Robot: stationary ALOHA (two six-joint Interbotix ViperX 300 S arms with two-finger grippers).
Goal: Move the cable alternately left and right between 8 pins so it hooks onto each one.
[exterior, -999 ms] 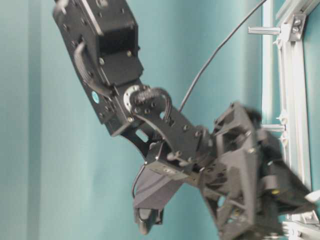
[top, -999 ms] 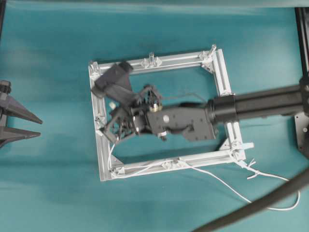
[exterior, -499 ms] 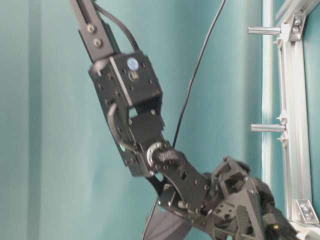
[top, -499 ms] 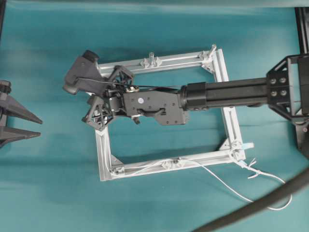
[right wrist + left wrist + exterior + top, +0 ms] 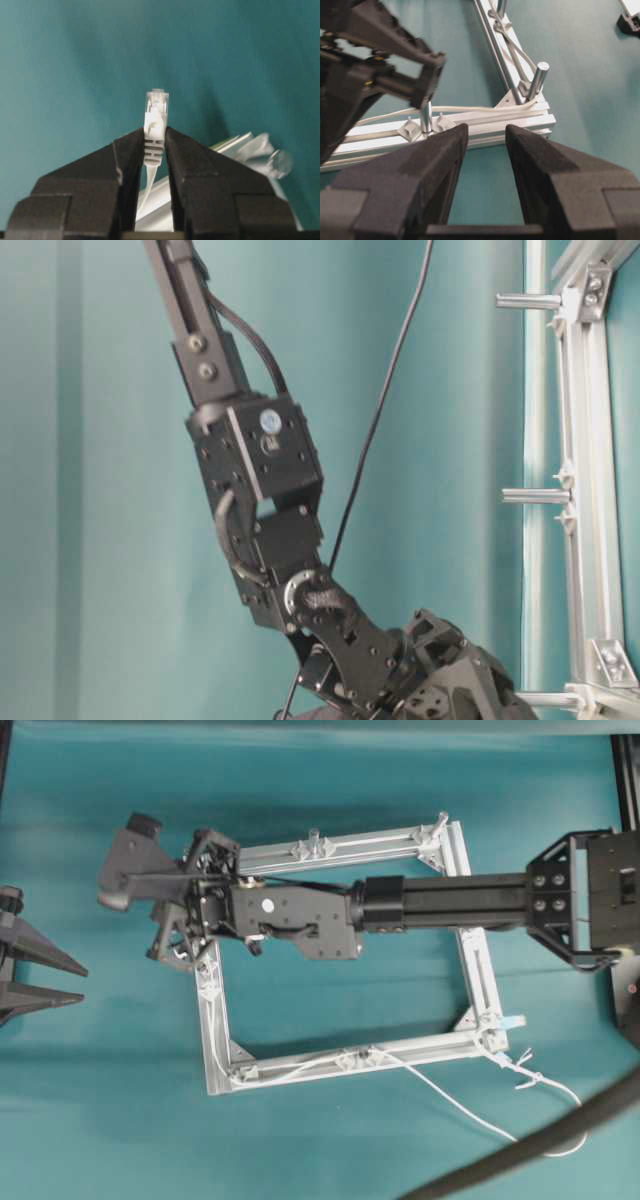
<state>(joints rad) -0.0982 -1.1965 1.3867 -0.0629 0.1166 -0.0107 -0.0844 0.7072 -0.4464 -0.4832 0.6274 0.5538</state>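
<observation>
- The right gripper (image 5: 154, 150) is pressed together on the plug (image 5: 155, 122) of the cable (image 5: 440, 1088); in the right wrist view the plug stands up out of the fingertips (image 5: 129, 150) with its clear tip free, and the white cord drops down behind the jaws
- In the overhead view that gripper sits at the top left corner of the frame (image 5: 465, 890), just outside the left bar, so the held end lies up and left of the part already laid
- The rest of the cable starts at the bottom right corner, loops out over the tabletop (image 5: 90, 1120) at lower right, comes back to the middle of the bottom bar and turns at the bottom left corner; the left wrist view shows it wrapped behind the corner pin (image 5: 538, 80) there
- The pins (image 5: 313, 840) on the top bar stand bare, to the right of the gripper; I judge the next hook lies on the left bar or the top left corner, so the pull should run along the frame's left side
- The left gripper (image 5: 45, 978) is about half open with nothing in it, parked well left of the frame; the right arm is the one placed to act
- No container is in view
</observation>
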